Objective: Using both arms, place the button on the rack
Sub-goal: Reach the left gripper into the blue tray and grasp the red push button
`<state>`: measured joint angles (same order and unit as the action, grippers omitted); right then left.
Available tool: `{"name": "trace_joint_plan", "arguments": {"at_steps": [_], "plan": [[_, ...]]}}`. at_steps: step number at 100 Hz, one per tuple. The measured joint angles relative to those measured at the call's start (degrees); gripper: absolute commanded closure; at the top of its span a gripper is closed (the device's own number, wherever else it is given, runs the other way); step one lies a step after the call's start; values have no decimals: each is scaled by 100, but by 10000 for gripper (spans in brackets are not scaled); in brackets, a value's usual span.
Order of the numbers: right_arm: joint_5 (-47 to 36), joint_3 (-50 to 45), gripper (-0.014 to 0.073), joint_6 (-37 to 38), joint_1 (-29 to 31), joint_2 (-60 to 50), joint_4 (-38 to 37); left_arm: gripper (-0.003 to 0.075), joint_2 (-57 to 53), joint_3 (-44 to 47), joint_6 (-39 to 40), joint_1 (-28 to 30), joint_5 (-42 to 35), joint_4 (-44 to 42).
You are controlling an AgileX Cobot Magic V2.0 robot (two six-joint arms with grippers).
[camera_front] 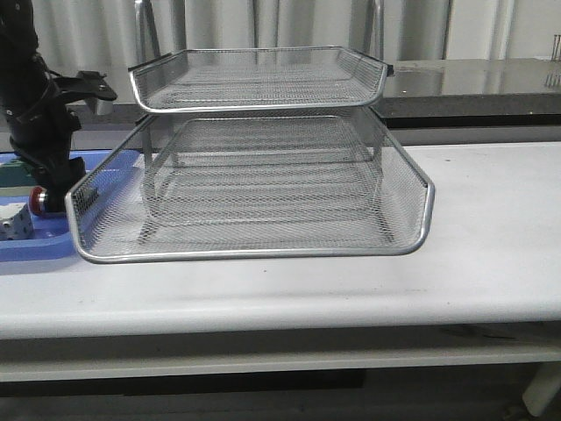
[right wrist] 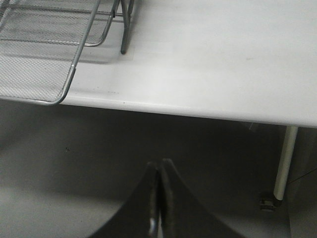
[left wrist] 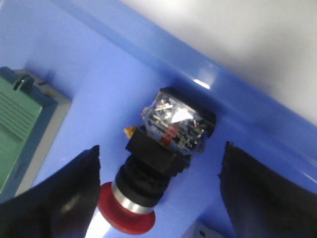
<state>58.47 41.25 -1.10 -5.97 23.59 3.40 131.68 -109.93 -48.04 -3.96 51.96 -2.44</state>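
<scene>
The button (left wrist: 158, 163) lies on its side in the blue tray, with its red mushroom head toward my left finger (left wrist: 64, 198) and its clear contact block against the tray wall. My left gripper (left wrist: 162, 148) is open, and its jaws stand wide on either side of the button. In the front view the left gripper (camera_front: 44, 189) is low over the tray at the far left, with the red head (camera_front: 37, 200) showing by it. The silver wire-mesh rack (camera_front: 263, 253) stands mid-table with its lower tray slid out. My right gripper (right wrist: 159, 166) is shut and empty, off the table's front edge.
The blue plastic tray (camera_front: 35, 247) sits left of the rack and also holds a green block (left wrist: 20, 124) and a white dotted cube (camera_front: 16, 225). The rack's corner (right wrist: 39, 74) and a table leg (right wrist: 285, 158) show in the right wrist view.
</scene>
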Motion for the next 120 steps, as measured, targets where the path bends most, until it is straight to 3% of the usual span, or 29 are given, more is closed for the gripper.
{"name": "trace_joint_plan", "arguments": {"at_steps": [79,88,104,120], "plan": [[0,0,662,0,0,0,0,244,436,-297,0,27,-189,66],[0,0,662,0,0,0,0,309,438,-303,0,40,-165,97],[0,0,662,0,0,0,0,538,448,-311,-2,40,-105,125],[0,0,662,0,0,0,0,693,448,-329,-2,44,-140,111]]}}
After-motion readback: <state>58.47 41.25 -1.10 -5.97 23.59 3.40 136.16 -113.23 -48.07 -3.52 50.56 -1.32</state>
